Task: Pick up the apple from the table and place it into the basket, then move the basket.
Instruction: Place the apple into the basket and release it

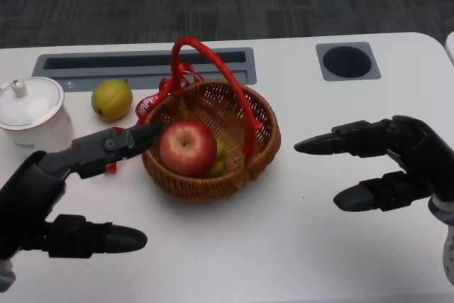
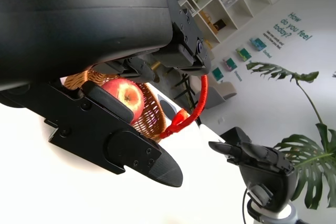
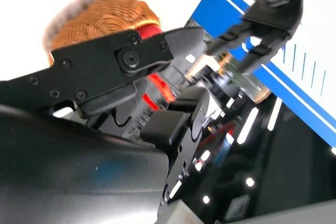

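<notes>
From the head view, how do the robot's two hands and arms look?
Both hands are matte black. The left hand and right hand have thick, rounded fingers that taper to blunt tips, on bulky rounded shells. The wrist views show flat black plates fixed with round screws. A little of a pale grey forearm shows behind the right hand. No cables or markings are visible.
</notes>
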Robot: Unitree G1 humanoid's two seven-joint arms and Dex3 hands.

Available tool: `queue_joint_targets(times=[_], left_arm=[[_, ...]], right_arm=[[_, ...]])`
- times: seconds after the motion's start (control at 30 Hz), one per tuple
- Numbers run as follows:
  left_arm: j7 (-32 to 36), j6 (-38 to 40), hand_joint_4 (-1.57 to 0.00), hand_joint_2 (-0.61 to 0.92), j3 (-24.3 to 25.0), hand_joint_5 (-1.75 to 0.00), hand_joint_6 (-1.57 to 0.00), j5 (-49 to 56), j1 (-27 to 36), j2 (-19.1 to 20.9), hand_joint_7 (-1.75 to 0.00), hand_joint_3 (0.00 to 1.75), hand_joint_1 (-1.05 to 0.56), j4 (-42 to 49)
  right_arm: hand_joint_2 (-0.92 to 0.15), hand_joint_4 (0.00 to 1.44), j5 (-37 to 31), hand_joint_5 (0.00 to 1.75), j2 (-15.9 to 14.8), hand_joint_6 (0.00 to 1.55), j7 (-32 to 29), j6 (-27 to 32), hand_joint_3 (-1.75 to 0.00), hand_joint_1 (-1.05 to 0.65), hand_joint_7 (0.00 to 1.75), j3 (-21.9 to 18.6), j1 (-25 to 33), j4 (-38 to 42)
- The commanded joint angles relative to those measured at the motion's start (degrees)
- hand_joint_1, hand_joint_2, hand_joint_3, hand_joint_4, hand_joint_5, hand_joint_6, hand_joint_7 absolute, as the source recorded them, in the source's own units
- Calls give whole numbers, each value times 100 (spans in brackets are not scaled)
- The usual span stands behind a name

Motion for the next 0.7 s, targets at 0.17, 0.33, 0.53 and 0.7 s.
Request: queue_joint_targets(times=[0.17,0.33,0.53,0.7], left_arm=[[-29,-234,-55,76,241,-3,-52,-175,326,59,-2,0,-57,-222],[-23,-420,-61,76,289,-4,-56,-209,380,16,-3,0,-54,-177],[48,-458,-66,76,274,-5,-60,-148,465,-26,-3,0,-51,-260],[130,-503,-70,76,302,-5,-63,33,616,-62,-3,0,-53,-385]], right_arm=[[-91,69,-1169,0,-223,66,-715,-229,-3,-60,0,-38,-826,737],[-85,58,-2532,0,-423,58,-1797,-106,0,-63,0,200,-1354,909],[-80,57,-4160,0,-673,53,-3433,291,0,-68,0,809,-1968,1078],[-80,57,-5094,0,-758,51,-4700,679,0,-72,0,1394,-2356,1286]])
